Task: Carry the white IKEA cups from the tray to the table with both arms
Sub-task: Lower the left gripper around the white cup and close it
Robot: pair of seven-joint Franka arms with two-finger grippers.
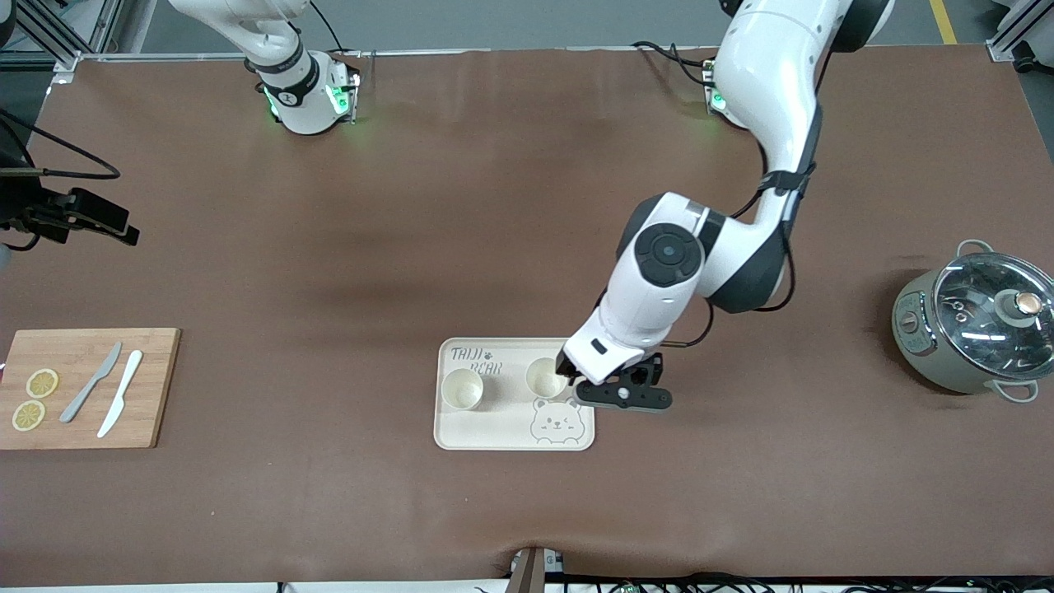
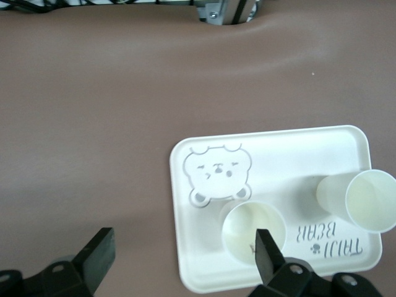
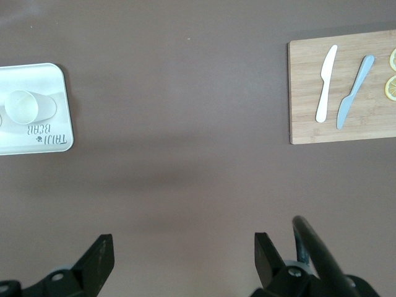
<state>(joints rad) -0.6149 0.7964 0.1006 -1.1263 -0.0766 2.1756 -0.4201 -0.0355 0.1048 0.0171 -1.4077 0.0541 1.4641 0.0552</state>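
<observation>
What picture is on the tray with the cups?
A smiling bear face, printed on the cream tray; clearest in the left wrist view.

The two small cream-white cups (image 1: pixel 462 389) (image 1: pixel 544 378) and the cream bear-printed tray (image 1: pixel 494 436) look like smooth, dull plastic. The brown table cover (image 1: pixel 412 247) is soft and matt. The chopping board (image 1: pixel 148 387) is pale wood, and the round pot's lid (image 1: pixel 984 309) is shiny glass.

White IKEA cups: two (image 1: pixel 462 389) (image 1: pixel 545 378). Bear-printed tray (image 1: pixel 494 436): one. Wooden cutting board (image 1: pixel 74 354): one. Knives: two, one grey (image 1: pixel 90 382), one white (image 1: pixel 120 393). Lemon slices: two (image 1: pixel 42 383) (image 1: pixel 28 415). Lidded pot (image 1: pixel 976 326): one.
</observation>
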